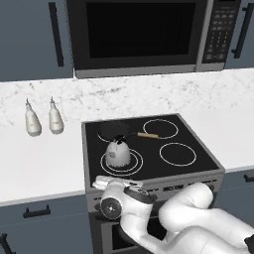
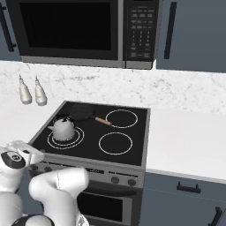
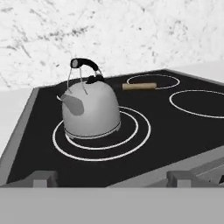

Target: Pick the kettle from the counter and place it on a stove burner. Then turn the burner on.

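Hand [image 3: 112, 178] open, clear of kettle [image 3: 90, 111] | kettle on stove burner [image 3: 131, 144]

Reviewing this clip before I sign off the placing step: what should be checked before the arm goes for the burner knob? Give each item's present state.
1. Kettle sits on the double-ring burner: ok, it stands inside the rings, toward their back left in the hand view.
2. Kettle upright: ok, handle on top, base flat on the glass.
3. Claw is free of the kettle: ok, fingers apart and back at the stove's front edge, nothing between them.
4. Pan with wooden handle is apart from the kettle: ok, it sits on the burner behind.
5. Knobs on the front panel reachable: cannot tell which one drives this burner.
6. Burner is on: cannot tell, no glow visible.
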You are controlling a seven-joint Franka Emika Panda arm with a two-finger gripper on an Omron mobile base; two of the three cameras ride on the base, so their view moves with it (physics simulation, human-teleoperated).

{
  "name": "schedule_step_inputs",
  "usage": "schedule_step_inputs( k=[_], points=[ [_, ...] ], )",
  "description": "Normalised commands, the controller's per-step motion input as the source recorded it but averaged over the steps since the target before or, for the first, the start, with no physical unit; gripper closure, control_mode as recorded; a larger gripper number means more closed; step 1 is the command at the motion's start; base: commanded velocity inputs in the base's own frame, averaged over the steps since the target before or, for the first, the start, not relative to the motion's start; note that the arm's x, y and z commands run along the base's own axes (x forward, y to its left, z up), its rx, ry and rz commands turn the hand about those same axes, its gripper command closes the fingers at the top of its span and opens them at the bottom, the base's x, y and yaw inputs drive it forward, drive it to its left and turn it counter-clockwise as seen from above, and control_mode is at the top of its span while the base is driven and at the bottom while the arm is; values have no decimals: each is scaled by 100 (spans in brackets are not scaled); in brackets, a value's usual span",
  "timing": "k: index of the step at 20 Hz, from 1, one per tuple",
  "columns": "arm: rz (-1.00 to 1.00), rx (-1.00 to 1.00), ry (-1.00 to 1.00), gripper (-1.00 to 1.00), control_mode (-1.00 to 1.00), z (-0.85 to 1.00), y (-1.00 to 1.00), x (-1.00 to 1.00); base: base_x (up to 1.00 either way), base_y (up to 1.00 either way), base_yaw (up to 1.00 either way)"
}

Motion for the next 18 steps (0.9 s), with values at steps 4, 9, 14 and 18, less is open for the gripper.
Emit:
schedule_step_inputs(
  k=[4, 9, 14, 18],
  points=[
    [26, -18, -12, -100, -100, -100, 72, -100, 0, 0, 0],
    [15, -11, -21, -100, -100, -65, 68, -41, 0, 0, 0],
    [0, 0, -18, -100, -100, -9, 8, 16, 0, 0, 0],
    [0, 0, -5, -100, -100, -15, 13, 21, 0, 0, 0]
  ],
)
